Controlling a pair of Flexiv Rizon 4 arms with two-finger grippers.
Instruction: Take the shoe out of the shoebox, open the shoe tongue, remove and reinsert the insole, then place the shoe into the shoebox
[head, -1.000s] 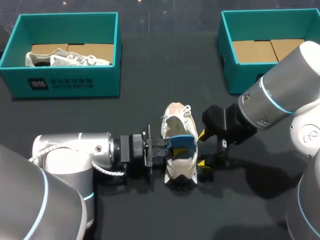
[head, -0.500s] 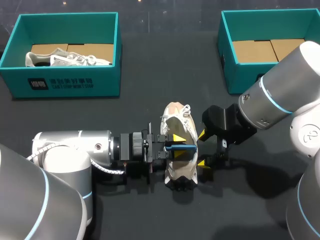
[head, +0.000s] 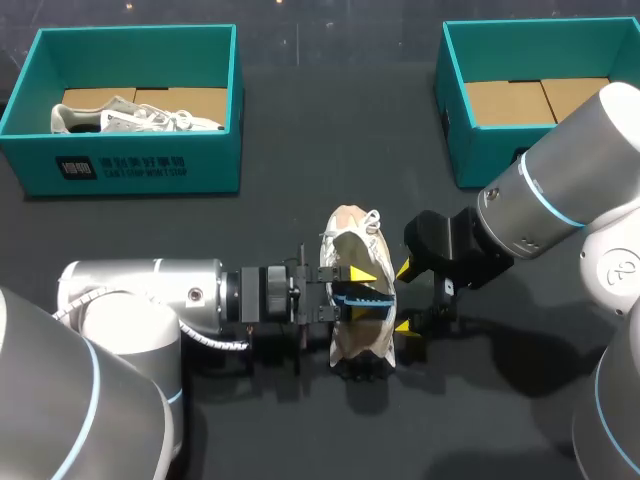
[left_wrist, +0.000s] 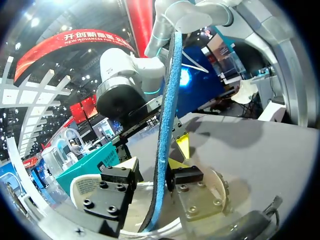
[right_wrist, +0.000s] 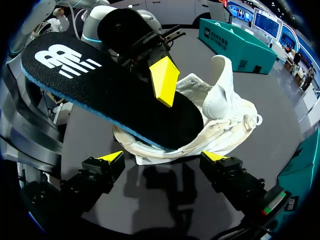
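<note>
1. Insole (head: 362, 297): upright, its lower end in the shoe's opening, loose between the left jaws. Black face, blue edge.
2. Shoe: cream-white, sits on the dark tabletop (head: 330, 130), opening up, tongue standing up at the lace end.
3. Left gripper (head: 358, 292): comes in from the shoe's left side. Jaws are part open around the insole, one finger on each side.
4. Right gripper (head: 404, 298): just beside the shoe's right side. Jaws wide, nothing between them.
5. Left teal shoebox (head: 135, 170): well apart from the shoe, far-left of it, with a second pale shoe (head: 130, 118) lying inside.
6. Right teal shoebox (head: 455, 120): well apart from the shoe, far-right of it. Only its cardboard floor shows.
</note>
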